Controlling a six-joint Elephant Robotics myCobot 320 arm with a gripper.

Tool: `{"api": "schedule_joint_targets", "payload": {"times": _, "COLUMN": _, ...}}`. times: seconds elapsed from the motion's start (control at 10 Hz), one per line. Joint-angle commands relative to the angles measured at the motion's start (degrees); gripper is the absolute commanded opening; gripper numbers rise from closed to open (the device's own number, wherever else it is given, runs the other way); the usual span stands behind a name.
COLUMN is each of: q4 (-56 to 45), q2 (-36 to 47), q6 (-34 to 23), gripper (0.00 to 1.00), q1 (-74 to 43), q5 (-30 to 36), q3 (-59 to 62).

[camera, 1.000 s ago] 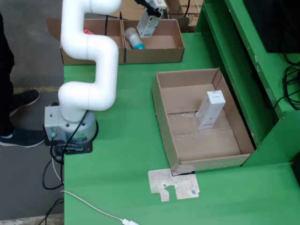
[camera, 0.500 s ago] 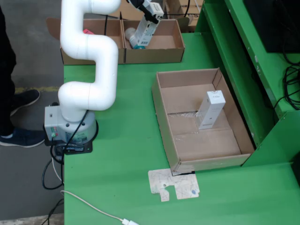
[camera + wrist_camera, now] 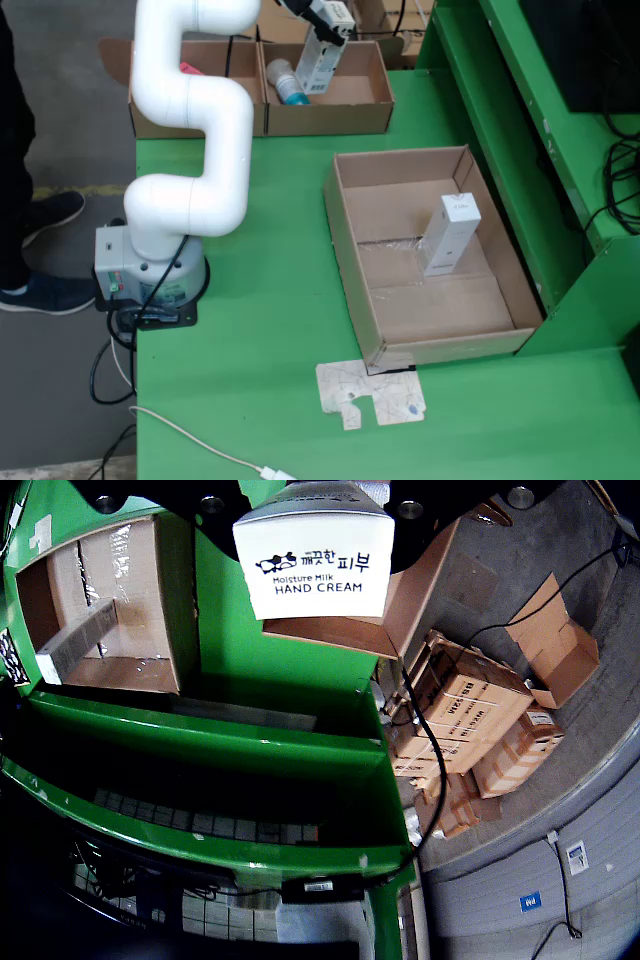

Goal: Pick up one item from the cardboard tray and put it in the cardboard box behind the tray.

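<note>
Tool (image 3: pixel 328 22) | clamped on hand cream carton (image 3: pixel 319 62) | above cardboard box (image 3: pixel 372 103)

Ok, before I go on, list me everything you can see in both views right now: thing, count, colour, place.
hand cream box: 1, white, held in the gripper over the right rear box; label readable in the gripper view
white carton: 1, white, standing tilted in the cardboard tray
cardboard tray: 1, brown, on the table, right of the arm in the fixed view
rear cardboard boxes: 2, brown, side by side at the table's far edge
bottle: 1, pale with a blue end, lying in the right rear box
red item: 1, in the left rear box, mostly hidden
cardboard scrap: 1, pale, flat in front of the tray
table: 1, green
stacked cartons: several, brown, on the floor, gripper view
arm: 1, white
gripper: 1, dark, shut on the hand cream box
</note>
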Motion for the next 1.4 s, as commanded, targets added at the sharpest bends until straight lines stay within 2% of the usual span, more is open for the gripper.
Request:
{"api": "schedule_joint_targets", "payload": {"times": 0.0, "q4": 8.32, "q2": -0.14, "q6": -3.06, "gripper": 0.00, "q1": -0.91, "q5": -1.69, "q3": 1.49}}
{"api": "schedule_joint_targets", "payload": {"times": 1.3, "q4": 7.54, "q2": -0.74, "q6": -2.64, "gripper": 0.00, "q1": -2.83, "q5": 0.08, "q3": 1.49}}
